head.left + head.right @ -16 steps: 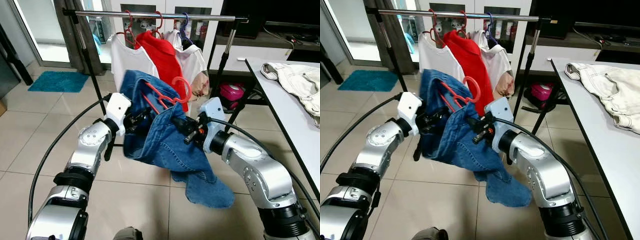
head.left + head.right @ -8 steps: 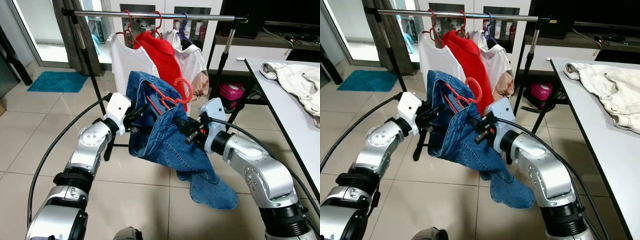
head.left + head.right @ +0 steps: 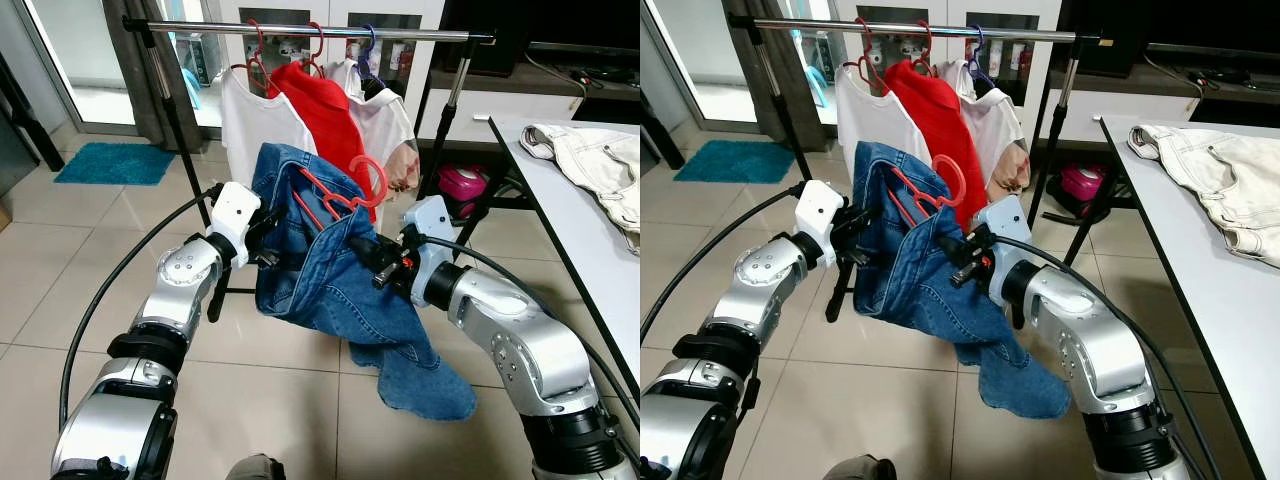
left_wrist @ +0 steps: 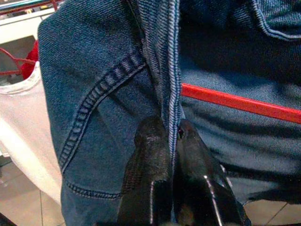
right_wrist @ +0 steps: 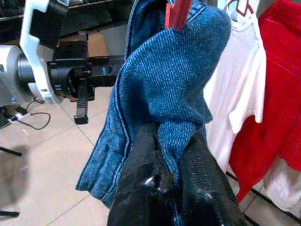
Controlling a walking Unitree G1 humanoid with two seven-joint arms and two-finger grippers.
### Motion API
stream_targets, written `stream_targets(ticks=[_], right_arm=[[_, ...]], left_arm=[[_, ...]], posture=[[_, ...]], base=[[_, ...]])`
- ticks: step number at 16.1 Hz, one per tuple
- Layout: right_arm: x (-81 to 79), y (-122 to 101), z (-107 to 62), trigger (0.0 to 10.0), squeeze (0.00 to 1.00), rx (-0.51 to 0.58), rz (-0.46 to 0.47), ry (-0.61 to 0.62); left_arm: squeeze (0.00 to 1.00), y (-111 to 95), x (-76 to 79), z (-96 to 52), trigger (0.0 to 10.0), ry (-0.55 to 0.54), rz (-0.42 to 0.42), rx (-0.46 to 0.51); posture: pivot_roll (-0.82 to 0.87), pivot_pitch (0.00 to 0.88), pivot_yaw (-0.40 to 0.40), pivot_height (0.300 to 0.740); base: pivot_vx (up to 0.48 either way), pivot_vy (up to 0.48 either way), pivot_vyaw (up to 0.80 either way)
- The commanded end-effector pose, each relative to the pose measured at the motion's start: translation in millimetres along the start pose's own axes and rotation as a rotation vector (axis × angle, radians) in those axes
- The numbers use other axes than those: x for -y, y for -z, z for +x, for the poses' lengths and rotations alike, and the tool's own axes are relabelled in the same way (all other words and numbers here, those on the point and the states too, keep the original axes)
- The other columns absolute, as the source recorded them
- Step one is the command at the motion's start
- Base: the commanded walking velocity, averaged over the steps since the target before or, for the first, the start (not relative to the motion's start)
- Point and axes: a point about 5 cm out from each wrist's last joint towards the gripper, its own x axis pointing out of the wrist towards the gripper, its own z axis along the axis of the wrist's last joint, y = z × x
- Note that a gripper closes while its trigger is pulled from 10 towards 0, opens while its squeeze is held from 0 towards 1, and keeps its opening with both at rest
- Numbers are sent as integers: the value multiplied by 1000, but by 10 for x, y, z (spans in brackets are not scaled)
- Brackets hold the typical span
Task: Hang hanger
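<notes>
Blue jeans point(image 3: 320, 270) are draped over a red hanger point(image 3: 345, 192) and held in the air between my arms, below and in front of the clothes rail point(image 3: 300, 31). My left gripper point(image 3: 272, 243) is shut on the jeans' left side; in the left wrist view its fingertips point(image 4: 150, 136) pinch a denim seam, with the hanger's red bar point(image 4: 235, 101) behind. My right gripper point(image 3: 372, 257) is shut on a fold of the jeans point(image 5: 164, 89) on the right side. One leg hangs down clear of the floor.
On the rail hang a white shirt point(image 3: 250, 110), a red shirt point(image 3: 325, 110) and another white shirt point(image 3: 385, 125). A table point(image 3: 570, 230) with a cream jacket point(image 3: 595, 165) stands to the right. A pink bag point(image 3: 462, 185) and a blue mat point(image 3: 118, 162) lie on the tiled floor.
The jeans and hanger have barely moved since a second ago. Both grippers have kept their hold.
</notes>
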Motion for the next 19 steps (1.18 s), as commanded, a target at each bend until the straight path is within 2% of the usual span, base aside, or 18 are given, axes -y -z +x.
stream_targets(ticks=[1,4,6,10,12,17,19], right_arm=[[72,-61,-11,0,0,-12,-26,47],[258,182,-71,0,0,-196,-113,173],[322,279,-114,0,0,-265,-145,208],[276,376,-142,0,0,-348,-190,135],[249,426,-160,0,0,-382,-195,111],[326,520,-222,0,0,-438,-180,170],[400,411,-196,0,0,-355,-121,236]], left_arm=[[0,-122,-76,25,0,1,24,35],[0,-260,-120,-7,0,42,29,86],[0,-332,-233,-49,0,26,25,101],[0,-479,-582,-96,0,-94,37,92],[0,-540,-645,-96,0,-118,36,104],[0,-863,-652,-113,0,14,-47,308],[0,-812,-623,-154,0,85,-40,287]], posture=[[-141,0,28,740],[-140,0,25,740],[-133,0,18,740],[-128,0,14,740],[-131,0,16,740],[-135,0,22,740],[-132,0,21,740]], base=[[0,0,0],[0,0,0],[0,0,0],[0,0,0],[0,0,0],[0,0,0],[0,0,0]])
